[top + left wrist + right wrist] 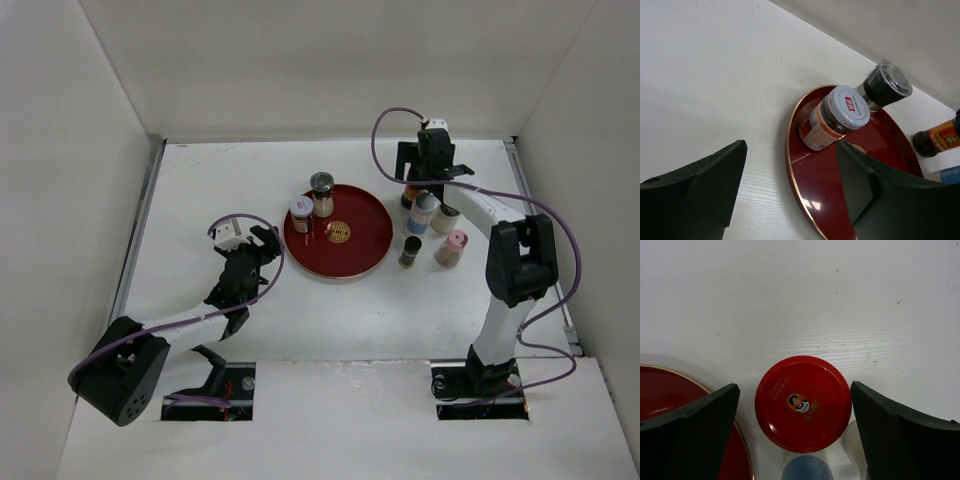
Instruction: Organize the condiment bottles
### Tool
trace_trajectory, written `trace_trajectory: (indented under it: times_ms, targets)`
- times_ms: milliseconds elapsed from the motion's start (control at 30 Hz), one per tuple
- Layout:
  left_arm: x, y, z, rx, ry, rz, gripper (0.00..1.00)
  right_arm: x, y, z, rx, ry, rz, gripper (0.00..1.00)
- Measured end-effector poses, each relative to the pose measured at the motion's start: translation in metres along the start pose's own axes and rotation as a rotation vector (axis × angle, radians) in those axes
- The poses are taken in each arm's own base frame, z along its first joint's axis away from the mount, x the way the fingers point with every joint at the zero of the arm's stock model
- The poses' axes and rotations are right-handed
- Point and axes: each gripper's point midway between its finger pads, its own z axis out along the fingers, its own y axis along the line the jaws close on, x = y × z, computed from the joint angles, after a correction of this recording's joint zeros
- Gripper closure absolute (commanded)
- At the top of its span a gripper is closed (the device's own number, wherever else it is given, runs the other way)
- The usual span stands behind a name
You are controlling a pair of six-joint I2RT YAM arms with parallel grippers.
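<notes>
Two condiment bottles stand on the round red plate (350,255): a silver-capped grinder (321,193) and a white-capped jar with a red label (300,214). Both show in the left wrist view, the grinder (885,85) and the jar (837,120). Right of the plate stand a red-capped jar (411,197), a blue-capped white bottle (422,213), a pale jar (446,218), a pink-capped shaker (453,247) and a dark jar (410,250). My right gripper (418,182) is open, directly above the red cap (802,402), its fingers on either side and apart from it. My left gripper (255,250) is open and empty at the plate's left rim (815,195).
The bottles right of the plate stand close together; the blue cap (806,469) is right beside the red-capped jar. The plate's rim (665,387) lies just left of my right gripper's left finger. White walls enclose the table at the back and both sides.
</notes>
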Motion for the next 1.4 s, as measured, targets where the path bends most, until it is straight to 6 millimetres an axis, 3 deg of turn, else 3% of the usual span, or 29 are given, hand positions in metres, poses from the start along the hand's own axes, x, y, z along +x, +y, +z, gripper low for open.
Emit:
trace_trajectory:
  times_ms: [267,433,800,933,1067,1200,1300,1400]
  targets:
    - [0.000,0.000,0.000,-0.001,-0.001,0.000,0.30,0.007,-0.008,0.014,0.017,0.036,-0.007,0.13]
    - [-0.001,0.001,0.000,-0.002,-0.002,0.000,0.30,0.014,-0.007,0.017,0.010,0.058,-0.010,0.39]
    - [0.000,0.001,0.000,-0.002,-0.001,0.000,0.30,0.002,0.004,0.013,-0.016,0.014,-0.004,0.46]
    - [0.000,0.001,0.000,-0.002,-0.001,0.000,0.30,-0.013,0.040,-0.009,-0.079,-0.042,-0.030,0.45]
    - [0.000,0.001,0.000,-0.002,-0.001,0.000,0.30,-0.029,0.100,-0.035,-0.191,-0.112,-0.063,0.45]
    - [0.000,0.001,0.000,-0.003,-0.002,0.000,0.30,-0.030,0.157,-0.058,-0.304,-0.141,-0.100,0.45]
    - [0.000,0.001,0.000,-0.003,-0.002,-0.001,0.30,-0.030,0.188,-0.061,-0.362,-0.153,-0.115,0.45]
    - [-0.001,0.001,0.000,-0.002,-0.002,0.000,0.30,-0.025,0.196,-0.052,-0.367,-0.146,-0.122,0.44]
